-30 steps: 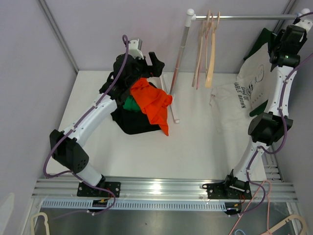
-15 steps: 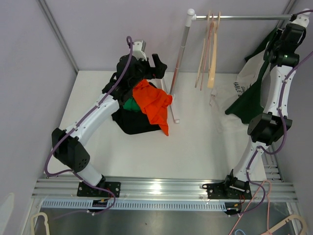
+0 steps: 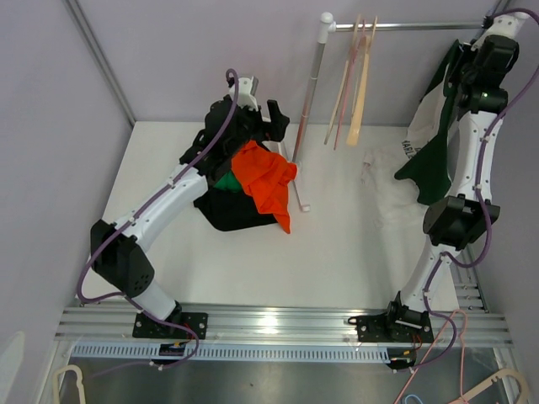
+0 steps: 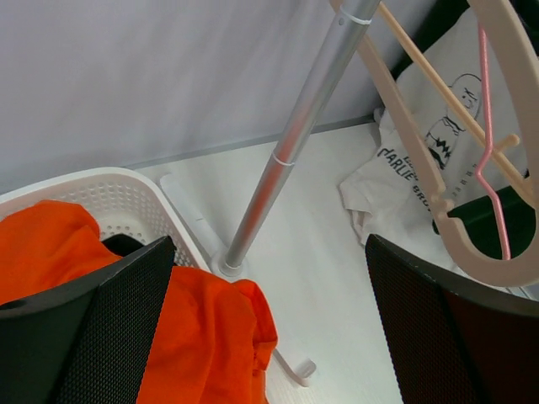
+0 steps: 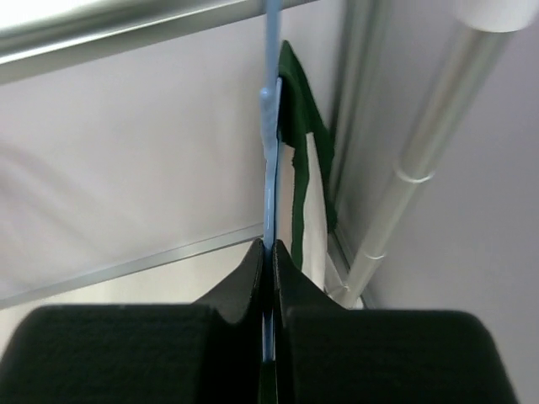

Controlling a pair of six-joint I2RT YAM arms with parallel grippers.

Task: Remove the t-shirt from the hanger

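the right gripper (image 5: pixel 268 252) has just pinched the blue hanger (image 5: pixel 269 160) under the rail, so the t-shirt (image 3: pixel 429 160) seems steadied for pulling off, while the left gripper (image 4: pixel 269 324) stays spread wide.

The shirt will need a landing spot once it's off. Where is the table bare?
Bare: the front half of the table, between the left arm and the right arm, nearer than the laundry basket. Crowded: the back, with the basket, the rack pole and the t-shirt trailing onto the table.
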